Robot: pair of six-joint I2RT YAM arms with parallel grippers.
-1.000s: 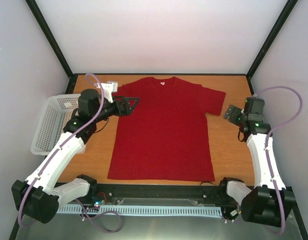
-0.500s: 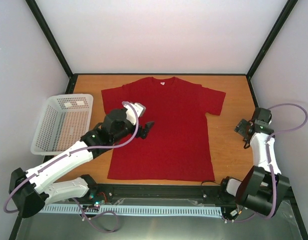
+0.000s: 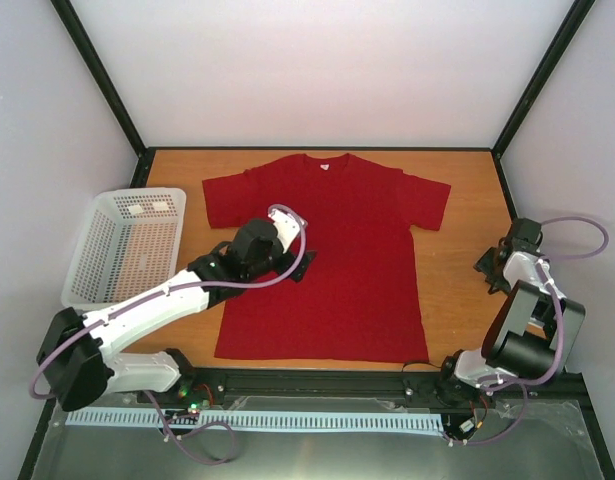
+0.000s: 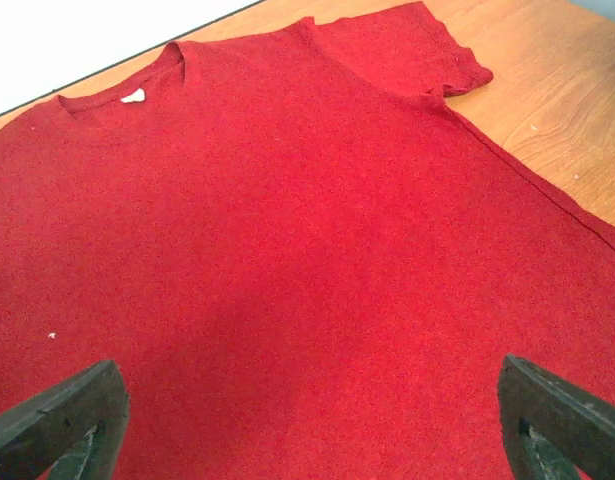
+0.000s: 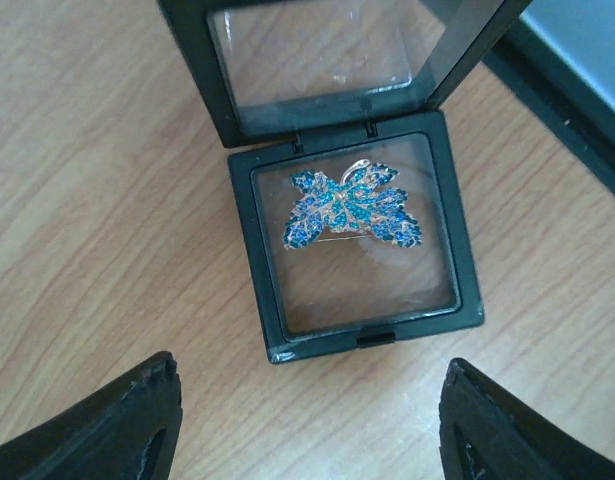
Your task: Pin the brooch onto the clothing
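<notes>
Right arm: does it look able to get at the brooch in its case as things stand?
Probably yes. The case lies open with the brooch bare inside, straight ahead of the right gripper, whose fingers stand apart. Nothing lies between them.

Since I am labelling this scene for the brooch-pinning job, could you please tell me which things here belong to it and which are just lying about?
Belong to the job: red T-shirt, spread flat; blue jewelled brooch; open black display case holding it.
Just lying about: white mesh basket, left of the shirt.
</notes>
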